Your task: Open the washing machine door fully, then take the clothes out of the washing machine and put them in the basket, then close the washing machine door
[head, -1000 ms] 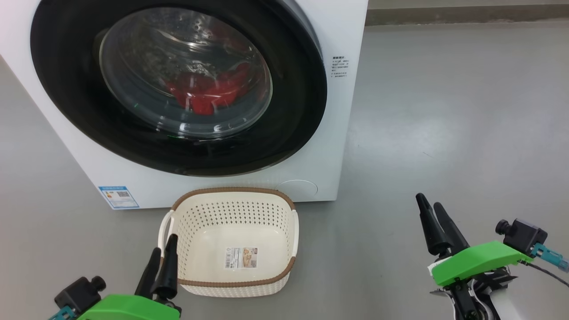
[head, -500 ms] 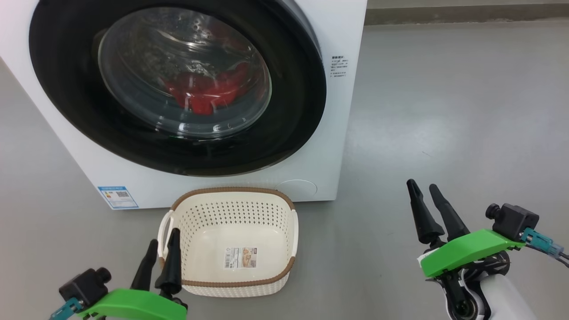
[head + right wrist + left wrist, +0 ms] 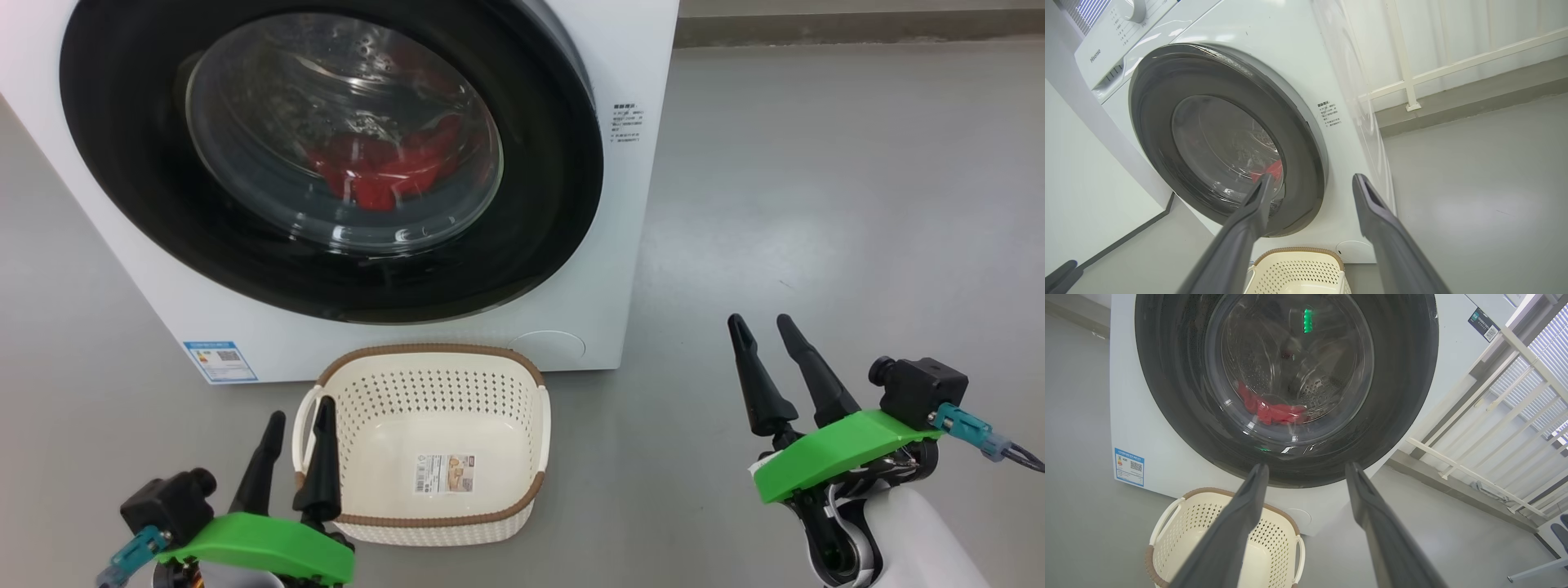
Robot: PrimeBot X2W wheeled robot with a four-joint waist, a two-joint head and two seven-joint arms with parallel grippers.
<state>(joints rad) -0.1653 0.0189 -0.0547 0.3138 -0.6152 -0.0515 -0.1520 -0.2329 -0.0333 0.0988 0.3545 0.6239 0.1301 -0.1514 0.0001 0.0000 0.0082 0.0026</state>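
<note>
Left gripper (image 3: 301,410) has its fingers moderately parted and grasps nothing, poised near the left handle of the basket (image 3: 429,349); whether it touches the handle cannot be determined. Right gripper (image 3: 762,322) is likewise spread and empty, raised over bare floor (image 3: 816,204), well apart from the washing machine (image 3: 629,269). The washing machine door (image 3: 531,188) sits closed against the front, the clothes (image 3: 384,171) lie inside the drum behind its glass, and the basket stands empty on the floor just before the machine.
</note>
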